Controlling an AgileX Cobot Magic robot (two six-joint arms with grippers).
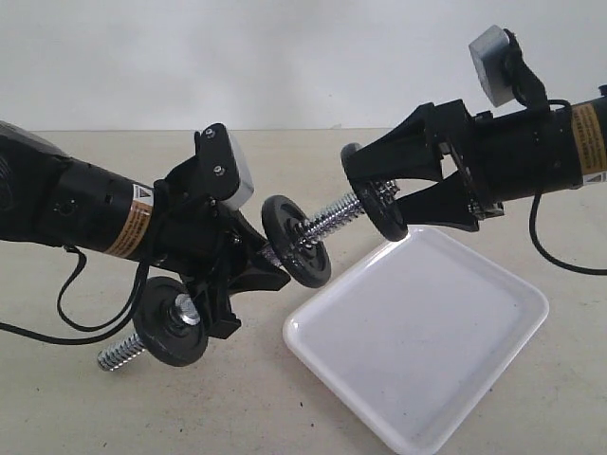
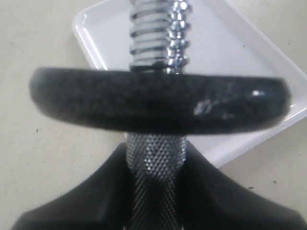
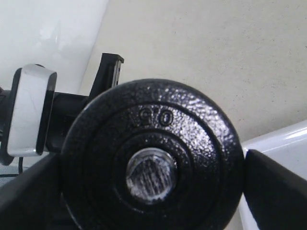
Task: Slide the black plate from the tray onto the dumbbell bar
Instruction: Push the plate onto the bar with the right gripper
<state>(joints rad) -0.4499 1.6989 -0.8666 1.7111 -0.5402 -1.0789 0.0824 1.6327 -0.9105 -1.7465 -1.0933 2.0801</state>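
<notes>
Black plate (image 1: pixel 384 210) hangs above a corner of the tray (image 1: pixel 427 332), its rim pinched in the right hand (image 1: pixel 372 190), with the dumbbell bar (image 1: pixel 332 220) tip showing in its hole. The left hand (image 1: pixel 261 270) clamps the knurled middle. A fixed disc (image 1: pixel 296 240) blocks the thread further along.

black plate (image 3: pixel 192 129) bears raised figures, seemingly "9.0"

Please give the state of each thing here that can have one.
left gripper: shut on dumbbell bar, at knurled middle.
right gripper: shut on black plate, at its rim.
black plate: off tray, bar end in its hole.
dumbbell bar: held tilted, off the table.
tray: flat on table.
</notes>
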